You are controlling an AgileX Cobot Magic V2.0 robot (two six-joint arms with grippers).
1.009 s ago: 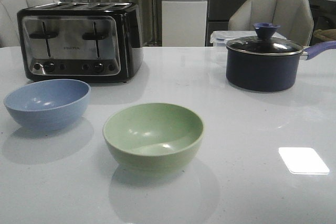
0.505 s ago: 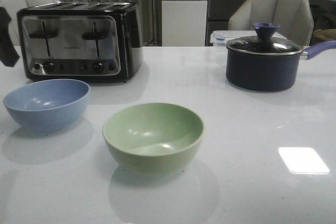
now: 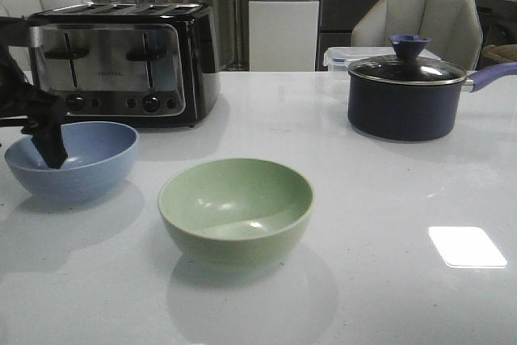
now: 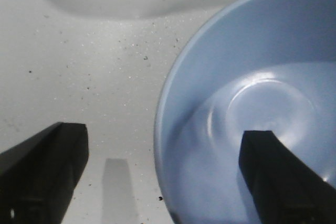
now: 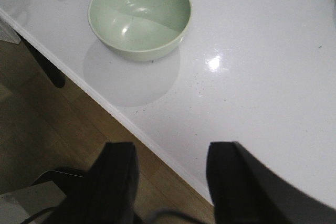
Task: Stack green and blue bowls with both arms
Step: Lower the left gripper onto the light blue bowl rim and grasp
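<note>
The pale blue bowl [image 3: 81, 163] sits at the table's left, in front of the toaster. The sage green bowl [image 3: 236, 209] stands to its right, nearer the front edge, apart from it. My left gripper [image 3: 36, 139] reaches in from the left and is open astride the blue bowl's [image 4: 252, 103] left rim. One finger [image 4: 273, 171] is inside the bowl, the other [image 4: 42, 166] outside over the table. My right gripper [image 5: 170, 148] is open and empty above the table's front edge, well short of the green bowl [image 5: 139, 14]. It is out of the front view.
A black and chrome toaster [image 3: 121, 62] stands just behind the blue bowl. A dark navy lidded saucepan [image 3: 408, 98] is at the back right, a clear container [image 3: 339, 56] behind it. The table edge [image 5: 131, 129] and wooden floor show under the right gripper.
The left arm has come in from the left and dropped, so one finger now hangs inside the blue bowl. Both bowls stay where they were.
</note>
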